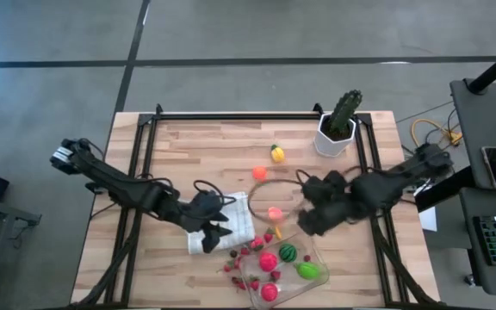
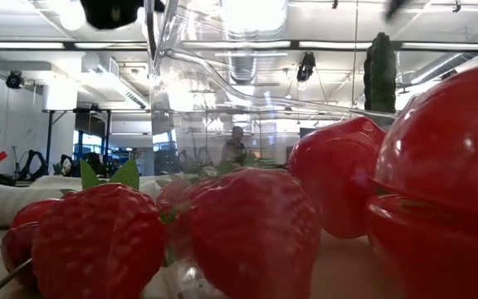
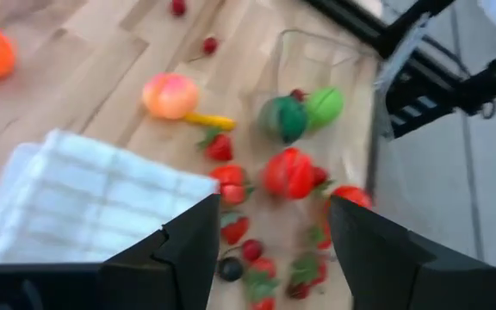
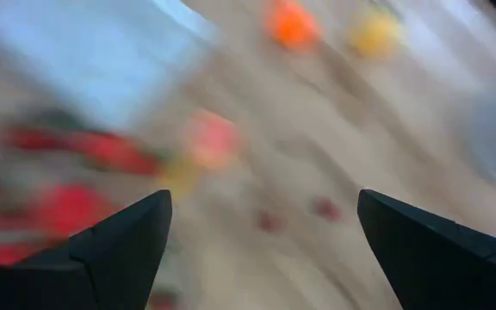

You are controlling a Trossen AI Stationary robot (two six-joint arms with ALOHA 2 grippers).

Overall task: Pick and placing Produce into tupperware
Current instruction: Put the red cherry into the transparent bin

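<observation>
The clear tupperware (image 1: 320, 258) sits near the table's front edge and holds a striped green piece (image 1: 288, 252), a light green piece (image 1: 308, 269) and two pink pieces (image 1: 268, 261). Small red strawberries (image 1: 239, 254) lie on the wood just to its left, and they loom large in the low view (image 2: 247, 224). A peach (image 1: 274, 213) lies behind the tupperware. An orange piece (image 1: 259, 172) and a yellow piece (image 1: 276, 153) lie farther back. My left gripper (image 1: 222, 232) hovers open over the cloth's middle, with nothing between its fingers (image 3: 188, 250). My right gripper (image 1: 304, 222) hovers open beside the peach, also with nothing in it.
A white checked folded cloth (image 1: 241, 213) lies left of the produce, under my left gripper. A dark green cactus in a white pot (image 1: 337, 127) stands at the table's far right. Black frame rails run along the table's left, right and far sides.
</observation>
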